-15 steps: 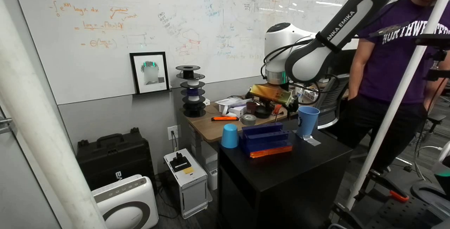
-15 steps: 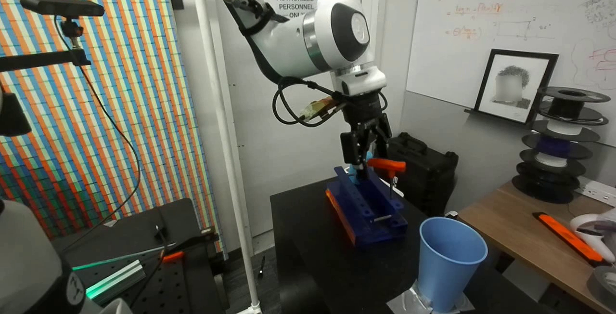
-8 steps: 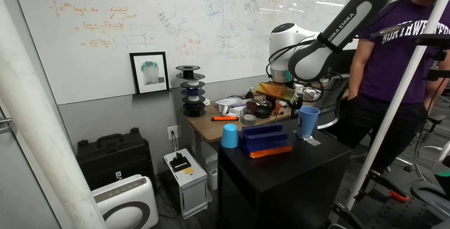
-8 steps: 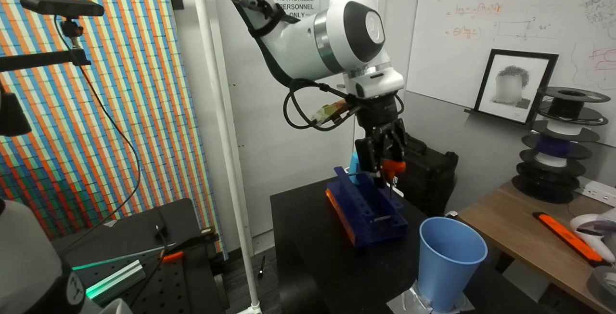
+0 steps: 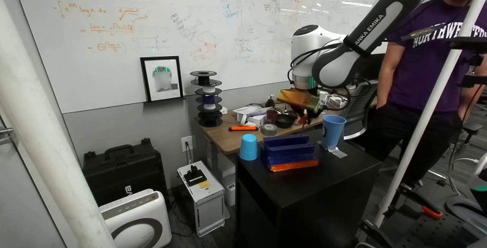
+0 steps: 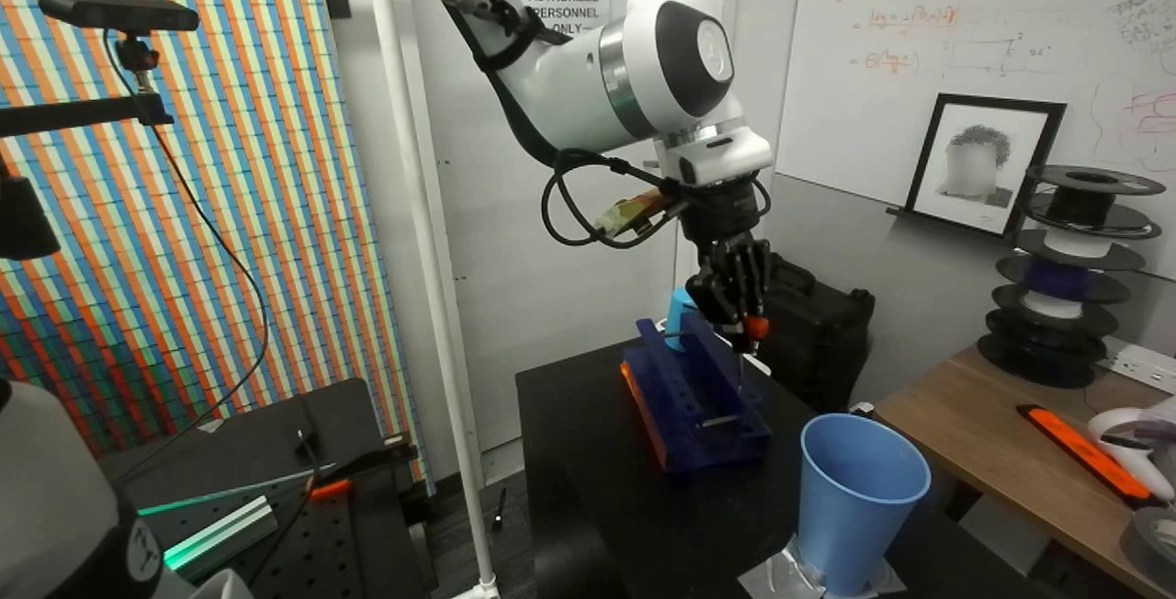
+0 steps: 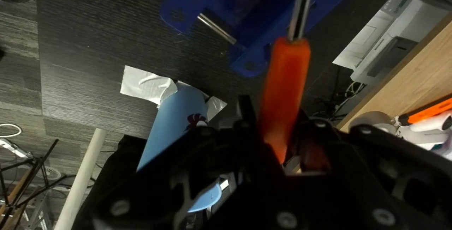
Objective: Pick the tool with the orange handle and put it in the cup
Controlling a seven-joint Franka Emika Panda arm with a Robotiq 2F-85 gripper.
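The tool with the orange handle [image 7: 286, 71] sits between the fingers of my gripper [image 7: 277, 127], which has its jaws closed against the handle's two sides. In an exterior view only the orange end of the tool [image 6: 756, 328] shows beside the gripper [image 6: 740, 333]. Its thin metal shaft points down at the dark blue holder [image 6: 703, 411]; whether it still sits in a hole there I cannot tell. The mid-blue cup [image 6: 859, 498] stands upright, taped to the black cabinet top, apart from the gripper. A rooster print shows on the cup [image 7: 176, 113] in the wrist view.
A shorter light-blue cup [image 5: 249, 147] stands upside down at the holder's far end. Behind the cabinet [image 5: 296, 183] is a wooden desk [image 5: 224, 137] with tape, an orange cutter [image 5: 243, 128] and clutter. A person [image 5: 430, 61] stands behind the cabinet.
My arm moved toward the cup side, bringing the gripper round the orange handle, and the jaws closed on it. The handle has turned and the blue holder has shifted slightly.
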